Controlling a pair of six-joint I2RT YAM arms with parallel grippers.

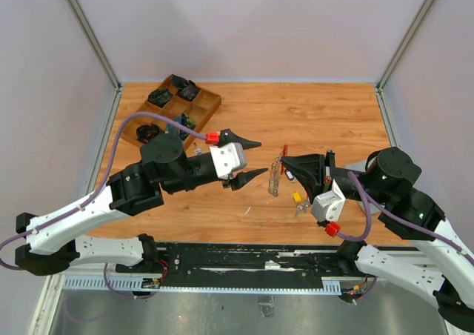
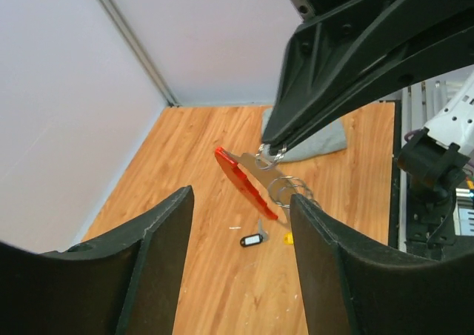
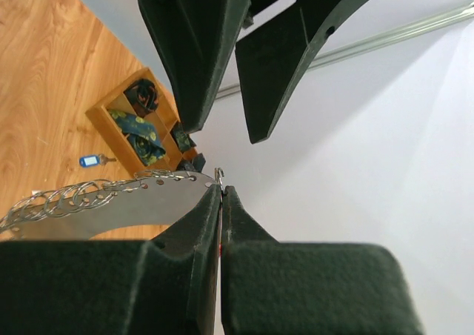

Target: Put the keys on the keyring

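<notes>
The keyring (image 1: pixel 275 176) is a glittery silver strip with a curved red part (image 2: pixel 244 183) and wire loops (image 2: pixel 286 188). It hangs above the table, gripped at its upper end by my right gripper (image 1: pixel 286 160), whose jaws are shut on its flat metal plate (image 3: pixel 111 207). My left gripper (image 1: pixel 255 158) is open just left of the keyring, not touching it, with nothing between its fingers (image 2: pixel 167 246). Below on the table lie a yellow-headed key (image 1: pixel 296 197) and a key with a dark tag (image 2: pixel 253 240). No key is seen on the loops.
A wooden compartment tray (image 1: pixel 209 104) holding dark items stands at the back left. Grey walls and metal posts enclose the table on three sides. A black rail (image 1: pixel 244 259) runs along the near edge between the arm bases.
</notes>
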